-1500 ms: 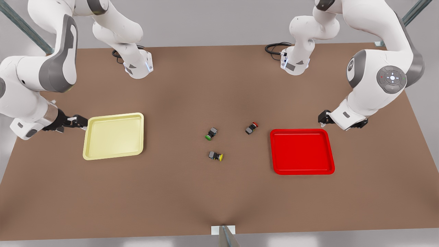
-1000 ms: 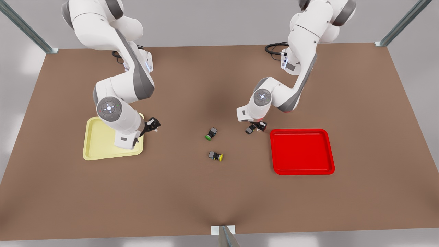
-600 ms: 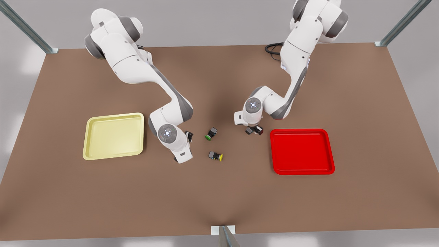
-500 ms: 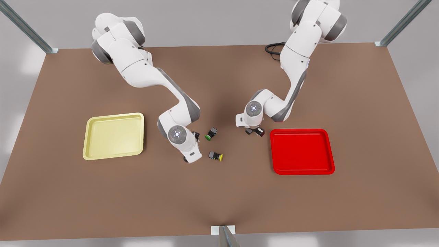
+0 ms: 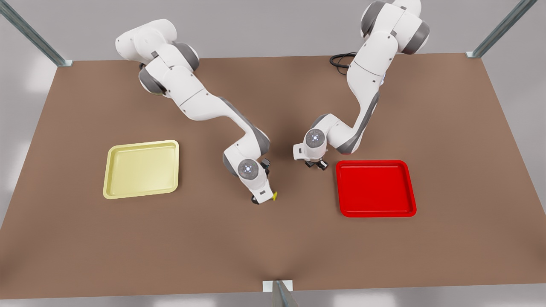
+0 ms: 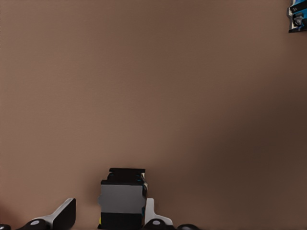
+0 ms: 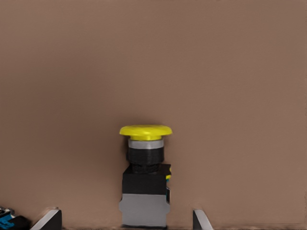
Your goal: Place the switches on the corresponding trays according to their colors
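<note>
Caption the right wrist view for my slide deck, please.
Right gripper, fingers open, straddles the yellow-capped switch lying on the brown table.

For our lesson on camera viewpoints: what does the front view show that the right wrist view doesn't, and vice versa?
Front view: the yellow tray, the red tray, and the left hand beside the red tray. Right wrist view: the right hand open around the yellow switch, cap fully visible. Both: the brown table and that switch.
</note>
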### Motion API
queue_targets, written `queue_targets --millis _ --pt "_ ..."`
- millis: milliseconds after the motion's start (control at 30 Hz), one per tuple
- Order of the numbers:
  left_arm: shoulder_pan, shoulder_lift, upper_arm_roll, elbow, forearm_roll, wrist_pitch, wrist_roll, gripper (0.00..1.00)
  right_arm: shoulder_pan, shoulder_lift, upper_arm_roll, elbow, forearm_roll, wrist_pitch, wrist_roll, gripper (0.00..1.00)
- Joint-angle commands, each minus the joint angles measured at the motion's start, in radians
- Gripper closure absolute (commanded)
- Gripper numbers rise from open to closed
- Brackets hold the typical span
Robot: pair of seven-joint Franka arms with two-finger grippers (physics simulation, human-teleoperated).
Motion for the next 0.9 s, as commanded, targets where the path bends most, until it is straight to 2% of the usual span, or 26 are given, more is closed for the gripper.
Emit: queue_targets --millis 0,333,667,700,733,833,867 --pt "0.000 -0.001 0.000 0.000 -0.001 0.000 0.000 0.34 0.000 0.000 0.000 -0.001 -0.001 0.000 0.000 0.00" --pt "0.000 0.004 0.000 0.000 -0.001 0.008 0.000 0.48 0.025 0.029 -0.023 0.018 0.005 0.044 0.061 0.00" --pt "0.000 0.016 0.000 0.000 -0.001 0.023 0.000 0.48 0.043 0.070 -0.034 0.050 0.004 0.044 0.060 0.00" --pt "0.000 0.016 0.000 0.000 -0.001 0.029 0.000 0.48 0.043 0.070 -0.036 0.050 0.004 0.043 0.061 0.03" --pt "0.002 0.015 0.000 0.000 -0.001 0.026 0.000 0.48 0.045 0.069 -0.036 0.050 0.004 0.043 0.064 0.10" --pt "0.003 0.004 0.005 0.000 -0.001 0.014 0.005 0.48 0.045 0.066 -0.036 0.051 0.004 0.037 0.064 0.25" --pt "0.003 -0.014 0.018 0.000 -0.001 -0.012 0.021 0.48 0.045 0.066 -0.036 0.050 0.004 0.038 0.064 0.28"
